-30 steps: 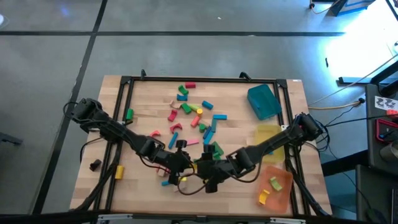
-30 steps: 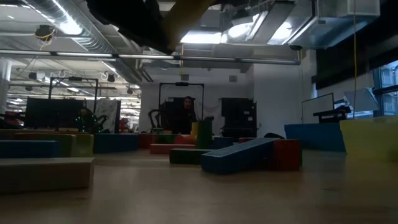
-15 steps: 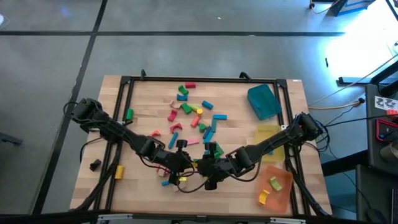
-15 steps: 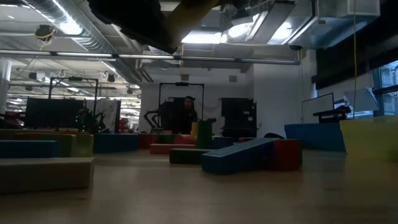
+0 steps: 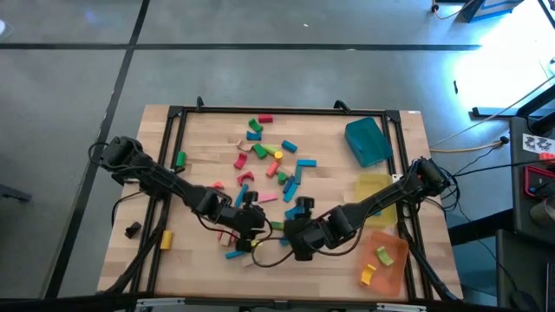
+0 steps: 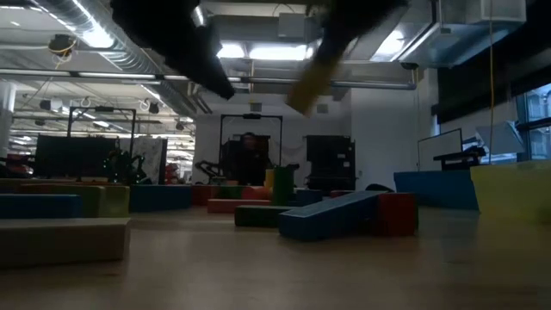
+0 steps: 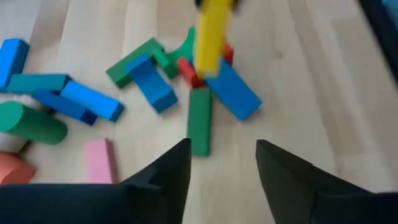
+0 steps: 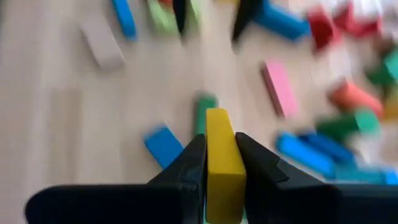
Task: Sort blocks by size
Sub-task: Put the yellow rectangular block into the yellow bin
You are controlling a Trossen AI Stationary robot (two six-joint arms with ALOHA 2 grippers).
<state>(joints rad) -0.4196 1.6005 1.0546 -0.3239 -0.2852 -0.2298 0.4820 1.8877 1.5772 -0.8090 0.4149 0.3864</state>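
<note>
Handover just completed near the front-centre of the table (image 5: 199, 130): a second ago both arms met over the same spot with the yellow bar between them; now the right end effector (image 8: 219, 163) is pinching the yellow bar (image 8: 222, 163) between its fingers and has lifted it clear, while the left end effector (image 7: 222, 163) has spread, nothing between its fingers, hanging well above the wood. Judged meaning for the task: the bar now belongs to the right arm, whose side carries the orange tray (image 5: 397, 276) with a few pieces already in it, the yellow tray (image 5: 371, 184) and the teal tray (image 5: 364, 143); which one suits this size cannot be told. Most blocks (image 5: 269, 156) lie loose and unsorted mid-table. High view gives the layout, but the grip itself is hidden under the arms. Right wrist view shows the pinch plainly. Left wrist view shows the same yellow bar (image 7: 210, 37) hanging above a green and blue cluster. Low view shows it as a tilted shape (image 6: 312, 76) well above the table
</note>
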